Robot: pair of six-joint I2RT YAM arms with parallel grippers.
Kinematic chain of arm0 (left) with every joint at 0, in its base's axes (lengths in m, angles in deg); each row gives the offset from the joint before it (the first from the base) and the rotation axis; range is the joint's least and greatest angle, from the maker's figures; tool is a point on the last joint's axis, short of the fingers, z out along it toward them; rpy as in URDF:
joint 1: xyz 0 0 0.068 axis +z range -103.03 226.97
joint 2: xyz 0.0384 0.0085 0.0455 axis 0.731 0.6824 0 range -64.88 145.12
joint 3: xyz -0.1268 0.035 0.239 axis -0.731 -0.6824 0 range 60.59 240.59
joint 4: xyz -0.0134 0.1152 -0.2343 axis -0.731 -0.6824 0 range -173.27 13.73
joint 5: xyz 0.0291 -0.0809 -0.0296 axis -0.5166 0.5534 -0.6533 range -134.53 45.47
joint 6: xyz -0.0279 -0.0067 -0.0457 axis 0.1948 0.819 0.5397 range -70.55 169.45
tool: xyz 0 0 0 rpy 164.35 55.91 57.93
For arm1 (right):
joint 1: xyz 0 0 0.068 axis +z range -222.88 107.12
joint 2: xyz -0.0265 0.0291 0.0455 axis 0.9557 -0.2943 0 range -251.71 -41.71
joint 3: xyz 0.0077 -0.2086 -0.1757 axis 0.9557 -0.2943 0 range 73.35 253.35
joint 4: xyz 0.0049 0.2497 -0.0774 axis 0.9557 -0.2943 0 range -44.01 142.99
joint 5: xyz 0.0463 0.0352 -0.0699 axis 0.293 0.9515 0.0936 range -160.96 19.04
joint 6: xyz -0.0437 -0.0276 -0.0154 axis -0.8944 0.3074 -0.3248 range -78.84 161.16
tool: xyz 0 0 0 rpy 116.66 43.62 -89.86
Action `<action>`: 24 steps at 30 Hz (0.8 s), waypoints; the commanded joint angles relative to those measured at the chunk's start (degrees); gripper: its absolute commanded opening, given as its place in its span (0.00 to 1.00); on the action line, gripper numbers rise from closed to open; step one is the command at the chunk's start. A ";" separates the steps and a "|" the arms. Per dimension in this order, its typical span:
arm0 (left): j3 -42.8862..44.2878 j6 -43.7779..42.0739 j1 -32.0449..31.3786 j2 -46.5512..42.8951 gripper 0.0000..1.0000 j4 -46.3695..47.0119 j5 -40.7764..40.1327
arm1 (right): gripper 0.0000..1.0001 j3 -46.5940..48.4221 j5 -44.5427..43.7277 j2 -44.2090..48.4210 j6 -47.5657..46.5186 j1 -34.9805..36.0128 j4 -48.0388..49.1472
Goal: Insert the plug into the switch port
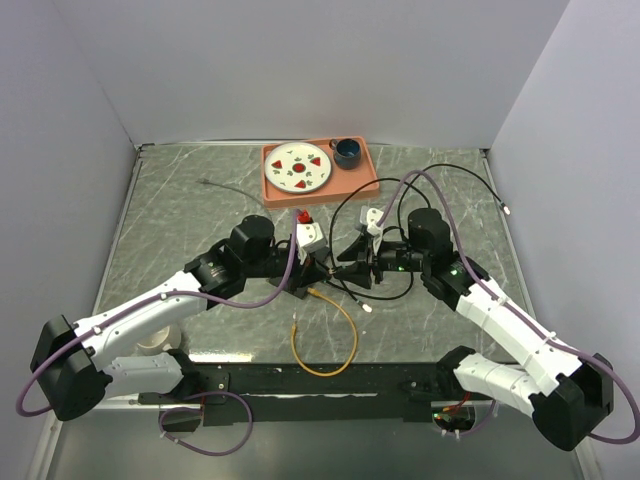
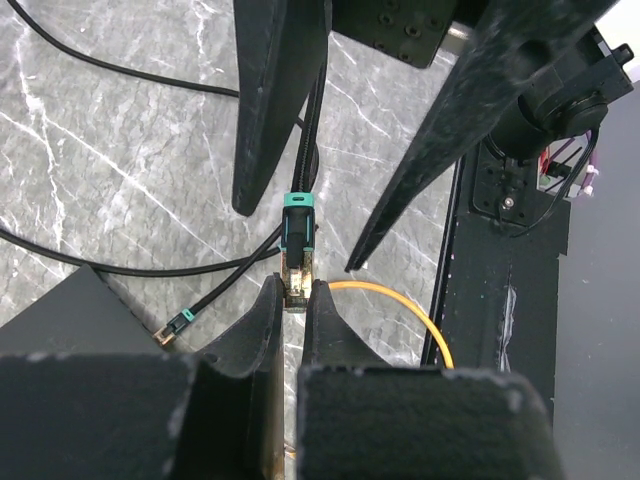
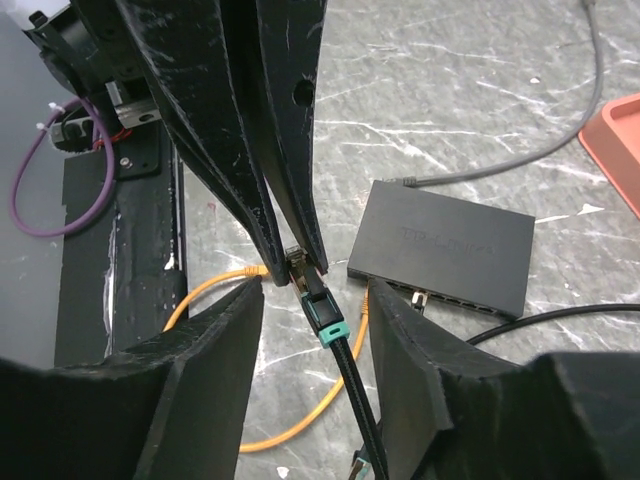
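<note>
Left gripper [image 2: 296, 290] of mine clamps the plug [image 2: 299, 240], apart from the switch [image 3: 440, 245]. Right gripper [image 3: 315, 297] gapes; switch port [image 3: 455, 299] insertion is not yet done.

Item count. I work with two grippers, the left gripper [image 2: 295, 290] and the right gripper [image 3: 313, 296]. There is one black switch box [image 3: 450, 245]. It has one row of sockets, the switch port [image 3: 455, 300] among them, and they are too small for me to number. Teal-collared connectors: at least three, namely the plug [image 2: 298, 262] and two or more loose connectors [image 2: 177, 325]. Cables: one orange cable [image 1: 356, 338], one grey cable [image 1: 225, 187], and at least two black cables [image 3: 352, 395], whose overlapping runs prevent a firmer count. Tableware: one orange tray [image 1: 372, 182], one plate [image 1: 299, 167], one cup [image 1: 347, 152].
</note>
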 commanded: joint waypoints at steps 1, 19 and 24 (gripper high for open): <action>2.78 -0.52 -0.31 -1.33 0.01 1.43 -0.43 | 0.49 1.53 1.16 -0.24 -1.12 -0.19 0.69; 2.96 -0.08 -0.31 -0.89 0.01 1.43 -2.54 | 0.39 0.13 -0.16 0.28 -1.73 -0.19 -0.63; 3.05 0.09 -0.40 -1.06 0.01 1.26 -2.89 | 0.40 -0.14 0.02 0.28 -1.82 -0.19 -0.98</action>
